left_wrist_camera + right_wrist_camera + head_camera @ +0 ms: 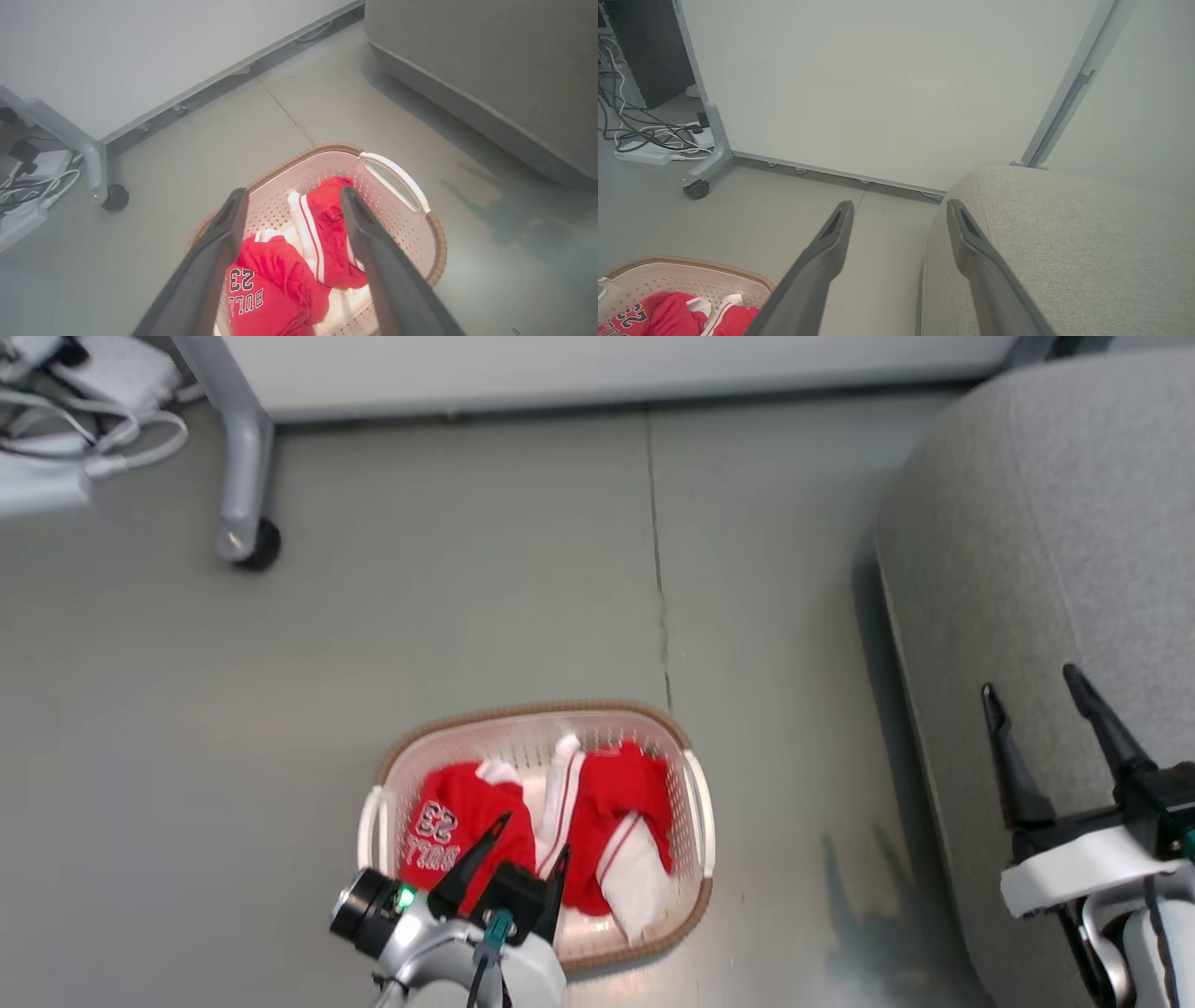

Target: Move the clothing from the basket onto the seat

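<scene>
Red soft fabric with white trim, the clothing [523,821] lies crumpled inside the basket [532,711], which stands on the grey floor [467,616] at about six o'clock in the head view. The seat [1055,569] rises at three o'clock of the basket, well apart from it. A jersey [448,821] printed with 23 is bunched at the basket's nine o'clock side, and a second garment [621,793] with white stripes is heaped at its three o'clock side. The left gripper [534,833] hangs over the basket's six o'clock rim with its fingers spread wide and nothing between them, aimed at the gap where the two heaps meet. The right gripper [1027,681] is likewise wide and empty over the seat's edge. Such cloth should be light, limp and apt to drape and trail, so a pinch on a raised fold near the middle of one heap looks safer than one on a thin hem. A shallow bite could slip off, and a hanging end may catch the rim.
</scene>
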Controlling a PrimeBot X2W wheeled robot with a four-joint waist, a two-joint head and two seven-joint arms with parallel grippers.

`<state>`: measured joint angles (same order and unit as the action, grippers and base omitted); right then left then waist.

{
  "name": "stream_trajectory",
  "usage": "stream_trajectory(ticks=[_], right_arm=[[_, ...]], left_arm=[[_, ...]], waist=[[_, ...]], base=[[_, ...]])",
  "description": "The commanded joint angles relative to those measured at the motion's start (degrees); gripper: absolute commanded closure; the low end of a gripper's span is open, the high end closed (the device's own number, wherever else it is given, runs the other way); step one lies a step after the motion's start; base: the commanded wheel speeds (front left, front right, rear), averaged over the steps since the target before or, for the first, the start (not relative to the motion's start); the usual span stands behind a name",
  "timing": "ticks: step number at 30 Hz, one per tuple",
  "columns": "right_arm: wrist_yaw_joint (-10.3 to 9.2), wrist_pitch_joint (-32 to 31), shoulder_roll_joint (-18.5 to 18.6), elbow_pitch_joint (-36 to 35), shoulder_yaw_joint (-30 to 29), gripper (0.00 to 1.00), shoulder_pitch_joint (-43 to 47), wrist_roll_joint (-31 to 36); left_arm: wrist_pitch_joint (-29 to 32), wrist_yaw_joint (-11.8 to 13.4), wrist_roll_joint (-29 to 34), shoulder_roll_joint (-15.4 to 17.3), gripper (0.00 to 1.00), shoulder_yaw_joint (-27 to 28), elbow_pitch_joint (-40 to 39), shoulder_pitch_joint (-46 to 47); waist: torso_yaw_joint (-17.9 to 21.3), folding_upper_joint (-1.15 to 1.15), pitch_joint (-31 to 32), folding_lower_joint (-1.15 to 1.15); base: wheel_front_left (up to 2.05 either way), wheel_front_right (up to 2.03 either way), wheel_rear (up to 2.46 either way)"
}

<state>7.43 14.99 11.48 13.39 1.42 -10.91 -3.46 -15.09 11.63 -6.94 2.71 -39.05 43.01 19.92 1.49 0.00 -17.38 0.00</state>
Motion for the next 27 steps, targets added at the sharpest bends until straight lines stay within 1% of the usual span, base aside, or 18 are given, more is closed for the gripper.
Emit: stream_trajectory(ticks=[1, 7, 11, 13, 17, 18, 19, 22, 23, 24, 25, 27], right_arm=[[0.11, 0.30, 0.52, -0.60, -0.15, 0.00, -1.47, -0.40], [0.11, 0.30, 1.97, -2.00, -0.01, 0.00, -4.48, -1.26], [0.11, 0.30, 2.44, -2.98, -0.38, 0.00, -6.53, -1.97], [0.11, 0.30, 2.18, -3.41, -0.49, 0.00, -7.35, -2.29], [0.11, 0.30, 1.81, -3.96, 0.24, 0.00, -8.54, -2.70], [0.11, 0.30, 1.81, -3.96, 0.24, 0.00, -8.54, -2.70], [0.11, 0.30, 1.98, -3.96, 0.79, 0.00, -8.71, -2.43], [0.11, 0.30, 2.42, -4.21, 1.78, 0.00, -9.20, -2.44], [0.10, 0.30, 2.49, -4.21, 1.75, 0.00, -9.33, -2.71], [0.10, 0.30, 2.52, -4.19, 1.59, 0.00, -9.48, -3.06], [0.10, 0.18, 2.50, -4.27, 1.47, 0.00, -9.75, -3.57], [0.11, 0.17, 2.52, -4.55, 1.59, 0.00, -9.92, -3.76]], left_arm=[[-0.06, -0.26, -0.01, 0.32, 0.00, -1.38, 2.41, 3.12], [0.52, -0.96, 0.42, 0.36, 0.00, -8.60, 13.95, 14.34], [2.03, -1.48, 0.05, 0.33, 0.00, -11.02, 19.76, 21.17], [2.88, -2.29, -0.52, 0.34, 0.00, -11.52, 22.06, 23.86], [6.39, -4.99, -1.01, 0.34, 0.00, -13.05, 26.11, 28.61], [6.39, -4.99, -1.01, 0.34, 0.00, -13.05, 26.11, 28.61], [7.44, -5.53, -1.12, 0.32, 0.00, -13.38, 26.84, 29.55], [10.57, -6.04, 0.24, 0.31, 0.00, -15.17, 28.68, 32.35], [12.00, -5.87, 0.35, 0.35, 0.00, -15.44, 29.21, 33.16], [13.51, -5.83, 0.52, 0.37, 0.00, -15.70, 29.63, 33.92], [16.73, -5.69, 1.06, 0.54, 0.00, -16.33, 30.21, 35.18], [19.77, -5.69, 1.57, 1.17, 0.00, -17.04, 30.56, 36.43]], waist=[[2.05, 0.00, -9.06, 0.00], [3.77, 0.00, -19.52, 0.00], [5.22, 0.00, -25.36, 0.00], [5.88, 0.00, -27.67, 0.00], [6.79, 0.00, -30.91, 0.00], [6.79, 0.00, -30.91, 0.00], [7.05, 0.00, -31.41, 0.00], [7.79, 0.00, -32.72, 0.00], [7.98, 0.00, -33.12, 0.00], [8.13, 0.00, -33.52, 0.00], [8.38, 0.00, -34.30, 0.00], [8.66, 0.00, -35.12, 0.00]], base=[[0.00, 0.00, 0.00], [0.00, 0.00, 0.00], [0.00, 0.00, 0.00], [0.00, 0.00, 0.00], [0.00, 0.00, 0.00], [0.00, 0.00, 0.00], [0.00, 0.00, 0.00], [0.00, 0.00, 0.00], [0.00, 0.00, 0.00], [0.00, 0.00, 0.00], [0.00, 0.00, 0.00], [0.00, 0.00, 0.00]])
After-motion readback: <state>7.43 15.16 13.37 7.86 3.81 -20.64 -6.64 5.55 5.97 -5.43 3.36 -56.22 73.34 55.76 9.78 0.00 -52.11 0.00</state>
